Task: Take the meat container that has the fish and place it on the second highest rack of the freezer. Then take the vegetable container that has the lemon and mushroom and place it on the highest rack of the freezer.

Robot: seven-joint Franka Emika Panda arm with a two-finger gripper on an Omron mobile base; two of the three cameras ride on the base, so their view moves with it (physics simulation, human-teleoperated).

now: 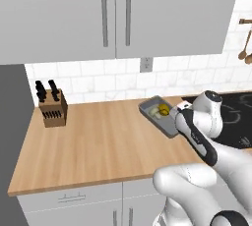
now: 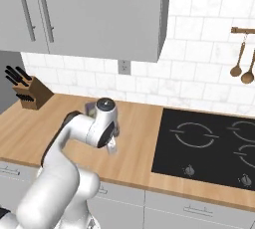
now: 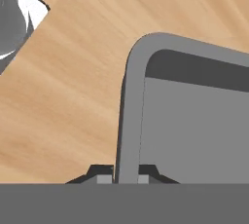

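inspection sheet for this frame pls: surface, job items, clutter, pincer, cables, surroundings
Surface: light wooden countertop, flat, bare around the tray.
Job's things: grey rectangular tray on the counter near the cooktop, holding a small yellow lemon and a pale beige mushroom.
Clutter: wooden knife block with black handles at the counter's far left, apart from the tray.
Grippers: pincer shut on the tray's rim wall, one fingertip either side.
Cables: nothing seen.
Surroundings: black glass cooktop to the right, grey wall cabinets above, white tiled backsplash with an outlet, wooden spoons hanging on the wall.
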